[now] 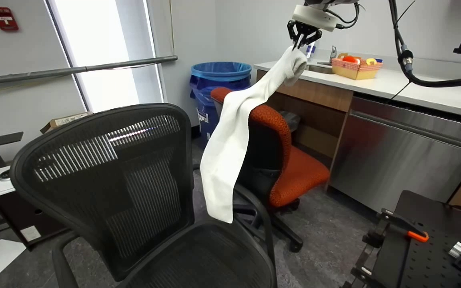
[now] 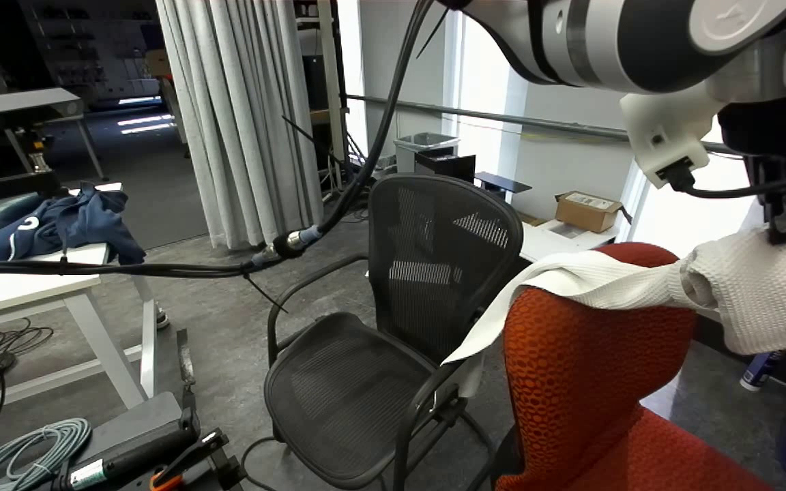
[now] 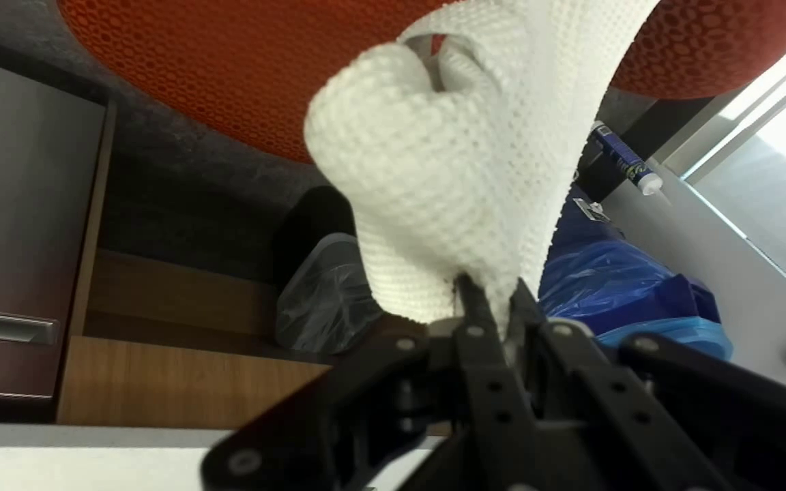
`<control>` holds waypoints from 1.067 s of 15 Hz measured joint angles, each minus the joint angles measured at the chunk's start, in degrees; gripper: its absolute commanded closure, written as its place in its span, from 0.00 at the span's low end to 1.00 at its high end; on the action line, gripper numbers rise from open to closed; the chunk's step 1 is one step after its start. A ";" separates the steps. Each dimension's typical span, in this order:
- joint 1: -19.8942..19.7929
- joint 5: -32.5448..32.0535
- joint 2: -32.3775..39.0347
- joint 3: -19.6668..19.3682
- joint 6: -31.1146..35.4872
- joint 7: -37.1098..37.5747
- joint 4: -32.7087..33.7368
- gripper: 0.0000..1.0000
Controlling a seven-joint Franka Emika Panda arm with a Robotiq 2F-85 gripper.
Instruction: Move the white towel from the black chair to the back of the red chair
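Observation:
The white towel (image 1: 230, 136) is stretched from my gripper across the top of the red chair's back (image 1: 272, 118). Its long loose end hangs down on the side facing the black chair (image 1: 146, 200). In an exterior view the towel (image 2: 591, 276) lies over the top edge of the red chair (image 2: 570, 361), and the black chair (image 2: 359, 382) stands behind. My gripper (image 1: 297, 45) is above and beyond the red backrest. In the wrist view my gripper (image 3: 494, 290) is shut on a bunched end of the towel (image 3: 427, 164), with the red chair (image 3: 215, 75) beyond.
A counter (image 1: 410, 86) with a fruit basket (image 1: 356, 69) stands beside the red chair. A blue-lined bin stands behind it. A black perforated platform (image 1: 434, 244) is at the front. The arm's cable (image 2: 379, 136) hangs in front of an exterior view.

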 measured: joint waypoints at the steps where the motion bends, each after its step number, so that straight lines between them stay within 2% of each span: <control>1: 0.00 0.00 0.00 0.00 0.00 0.00 0.00 1.00; 2: 0.00 0.00 0.05 0.06 -0.01 -0.14 -0.01 0.75; 4: 0.03 0.00 0.21 0.32 -0.01 -0.24 -0.15 0.66; 11: 0.19 0.00 0.32 0.68 -0.07 -1.17 -0.08 0.07; 12: 0.19 0.00 0.32 0.68 -0.08 -1.38 -0.08 0.00; 16: 0.19 0.00 0.31 0.68 -0.14 -2.26 -0.08 0.00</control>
